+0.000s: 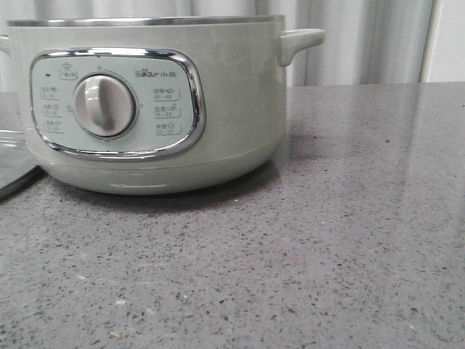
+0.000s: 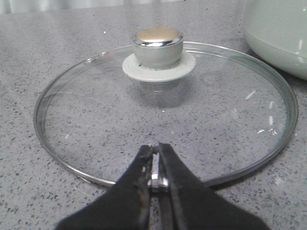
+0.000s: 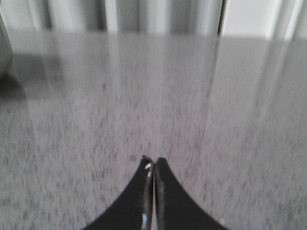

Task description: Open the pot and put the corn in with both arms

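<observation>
The pot [image 1: 218, 94], pale grey-green with a chrome-framed panel and a beige dial [image 1: 104, 105], stands on the grey counter with no lid on its steel rim. Its glass lid [image 2: 96, 110] with a gold-topped knob [image 2: 158, 45] lies flat on the counter to the pot's left, and its edge [image 1: 11, 163] shows in the front view. My left gripper [image 2: 156, 146] is shut, its tips over the lid's near rim, with nothing seen held. My right gripper [image 3: 153, 160] is shut and empty over bare counter. The corn is out of view.
The pot's wall [image 2: 278, 33] stands close beside the lid. A side handle [image 1: 301, 40] sticks out to the pot's right. Speckled grey counter [image 1: 349, 240] stretches in front and to the right. Pale curtains [image 1: 363, 36] hang behind.
</observation>
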Motion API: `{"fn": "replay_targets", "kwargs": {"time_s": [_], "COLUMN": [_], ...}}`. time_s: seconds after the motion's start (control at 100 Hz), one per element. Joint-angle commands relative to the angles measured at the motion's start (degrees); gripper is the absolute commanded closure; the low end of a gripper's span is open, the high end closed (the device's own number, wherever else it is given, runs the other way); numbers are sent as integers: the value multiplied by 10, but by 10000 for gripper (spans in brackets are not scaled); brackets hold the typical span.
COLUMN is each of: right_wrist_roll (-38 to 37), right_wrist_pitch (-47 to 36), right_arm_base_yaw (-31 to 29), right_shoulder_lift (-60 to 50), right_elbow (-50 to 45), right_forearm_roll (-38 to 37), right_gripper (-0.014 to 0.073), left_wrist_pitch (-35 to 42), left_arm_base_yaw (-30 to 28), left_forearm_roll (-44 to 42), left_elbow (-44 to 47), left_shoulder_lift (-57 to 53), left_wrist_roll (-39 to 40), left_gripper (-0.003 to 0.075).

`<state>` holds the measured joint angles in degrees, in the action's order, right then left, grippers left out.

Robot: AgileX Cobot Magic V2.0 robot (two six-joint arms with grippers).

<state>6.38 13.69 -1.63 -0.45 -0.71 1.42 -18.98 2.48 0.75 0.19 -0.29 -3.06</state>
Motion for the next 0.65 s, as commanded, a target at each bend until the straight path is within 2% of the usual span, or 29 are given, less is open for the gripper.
{"fn": "replay_targets", "kwargs": {"time_s": [0.0,0.04,0.64], "right_wrist_roll": [9,9,9], "right_wrist_pitch": [18,40,37], "right_arm_base_yaw": [-4,-4,-4], "right_shoulder_lift": [-13,-13,-13], "right_elbow": [-11,-11,-11], "right_forearm_roll": [1,1,1], "right_gripper": [667,667,667], "left_wrist_pitch": [22,22,22], "left_arm_base_yaw": [-1,-1,-1], "left_forearm_roll": [6,6,6], "left_elbow": [3,3,3], "left_shoulder_lift": [-19,-19,-19], "left_wrist_roll": [1,1,1], "left_gripper": [741,741,741]}}
